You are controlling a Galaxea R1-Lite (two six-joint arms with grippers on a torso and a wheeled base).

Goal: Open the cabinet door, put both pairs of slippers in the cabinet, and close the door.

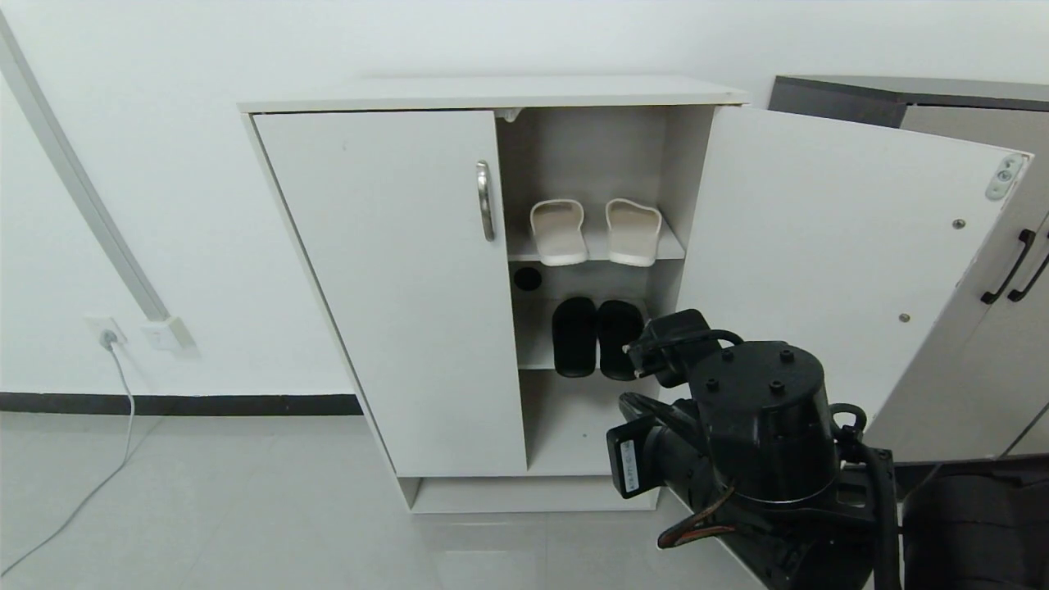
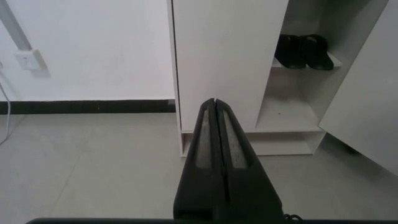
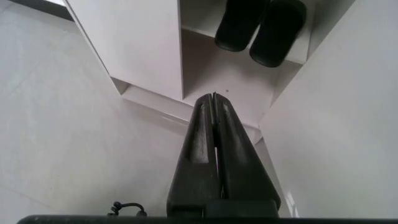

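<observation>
1. One white cabinet [image 1: 492, 90] stands ahead of both grippers. It has two doors. The closed door [image 1: 393, 287] is to the left of the right gripper, and the open door [image 1: 828, 246] is swung out on that gripper's right.
2. One right arm [image 1: 754, 426] is raised in front of the open half. Its wrist is bent towards the shelves, level with the lower part of the cabinet.
3. Two pairs of slippers, four in all, are inside the cabinet.
   - The beige pair [image 1: 597, 232] sits side by side on the upper shelf, above and beyond the right arm's wrist.
   - The black pair [image 1: 597, 338] sits side by side on the shelf below, near the wrist and just ahead of it.
4. One right gripper [image 3: 214, 102] has its two fingers pressed flat together and holds nothing. It points at the cabinet's bottom compartment. The black pair is ahead of it and higher, and the open door is close on its right.
5. One left gripper [image 2: 214, 106] has its fingers likewise pressed together and is empty. It is low over the floor and well back from the cabinet. The closed door is straight ahead of it, and the black pair is ahead to its right.
6. One metal handle [image 1: 485, 201] is upright on the closed door's inner edge.
</observation>
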